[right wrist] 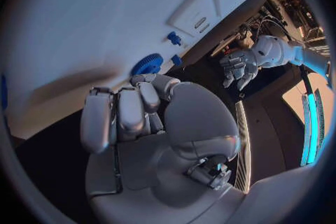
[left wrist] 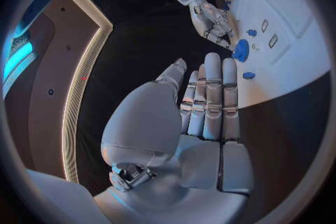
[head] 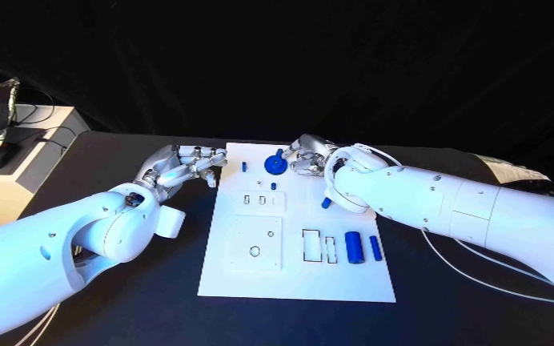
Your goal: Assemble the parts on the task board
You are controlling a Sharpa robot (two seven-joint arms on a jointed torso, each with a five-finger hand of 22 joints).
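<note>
The white task board (head: pixel 231 278) lies in the middle of the table. A blue gear (head: pixel 274 164) sits at its far end, and my right hand (head: pixel 310 156) has its curled fingers against the gear's rim. In the right wrist view the gear (right wrist: pixel 148 64) shows just past the curled fingertips (right wrist: pixel 143 95) of that hand (right wrist: pixel 133 117). My left hand (head: pixel 190 166) hovers beside the board's far left edge and holds nothing. Its fingers (left wrist: pixel 210 101) are straight and side by side. Small blue pegs (head: pixel 274 187) and two blue cylinders (head: pixel 353 247) rest on the board.
Rectangular recesses (head: pixel 311 244) and a square plate (head: pixel 254 242) mark the board's near half. A small blue part (head: pixel 327 202) lies under my right forearm. A white box with cables (head: pixel 34 142) stands at the far left, off the table.
</note>
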